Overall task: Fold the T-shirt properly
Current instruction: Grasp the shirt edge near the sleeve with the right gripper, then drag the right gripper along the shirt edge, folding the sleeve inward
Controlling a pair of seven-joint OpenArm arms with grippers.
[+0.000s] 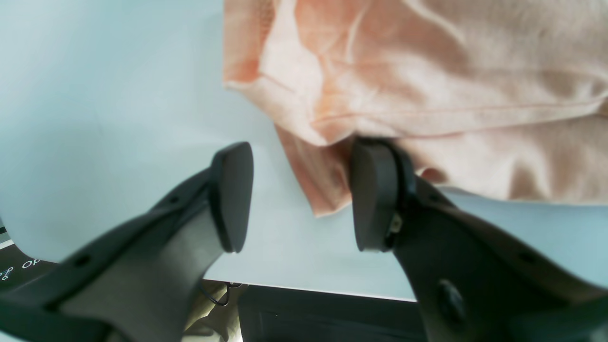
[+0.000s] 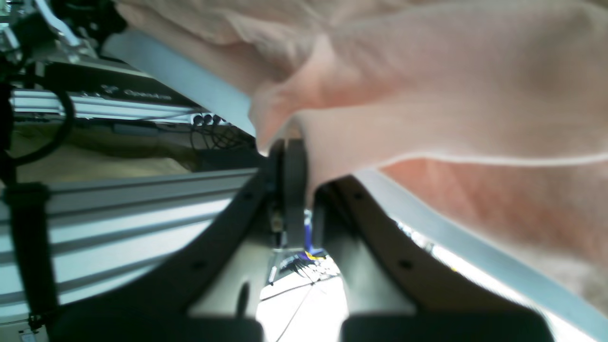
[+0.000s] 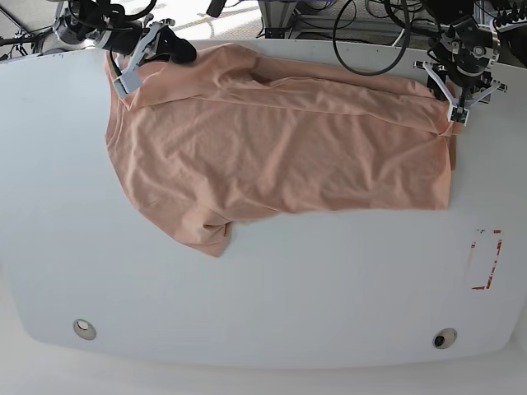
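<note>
White table [image 3: 272,288] fills most of the base view, its rounded top carrying the T-shirt [image 3: 272,156] across the far half. Salmon-peach and rumpled, the T-shirt lies spread sideways, one short sleeve [image 3: 210,234] pointing toward the near edge and a long fold running along its far side. On the near right of the table sits a small red-edged marking [image 3: 486,259], and two round fittings [image 3: 84,329] sit near the front edge — one at each corner.

At the far corner on that view's left, the right gripper [image 2: 304,161] has its jaws pressed together on a pinch of the T-shirt's edge, the cloth draping away above them in the right wrist view. At the opposite far corner, the left gripper [image 1: 304,194] holds its jaws apart at a middling width — a corner of the T-shirt's hem lies between them, one finger [image 1: 375,194] against the cloth, the other over bare table.
</note>
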